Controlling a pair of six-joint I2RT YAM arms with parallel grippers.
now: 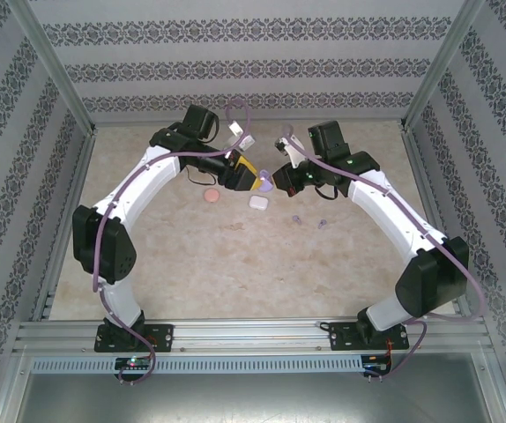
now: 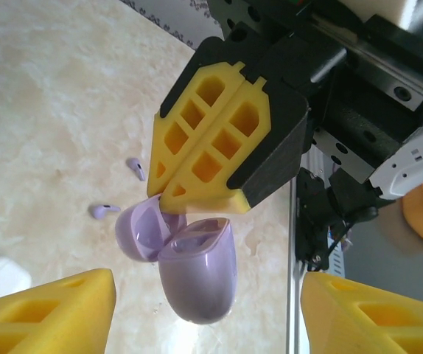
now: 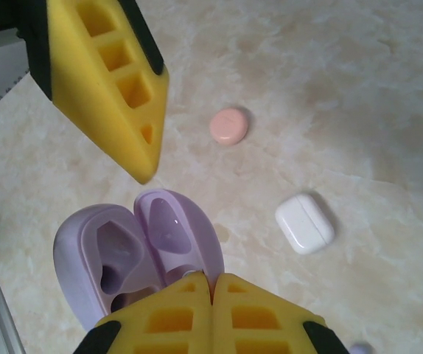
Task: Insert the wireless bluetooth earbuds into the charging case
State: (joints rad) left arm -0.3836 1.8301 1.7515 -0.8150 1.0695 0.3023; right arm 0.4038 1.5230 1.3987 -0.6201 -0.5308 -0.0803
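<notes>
Your right gripper [image 3: 213,286] is clamped on the rim of the purple case [image 3: 134,247], lid open. Your left gripper [image 1: 246,179] hangs beside it, jaws apart. The pale purple earbuds [image 1: 295,218] lie on the table [image 1: 235,264] near-right of the case (tiny, light, probably slick), so pinch one across its stem.

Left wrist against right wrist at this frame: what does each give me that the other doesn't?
Left wrist: both pale purple earbuds in full on the table, and the right end effector from outside, shut on the purple case. Right wrist: the pink case, and the purple case's wells, looking empty. Both: that open purple case and the white case.
</notes>
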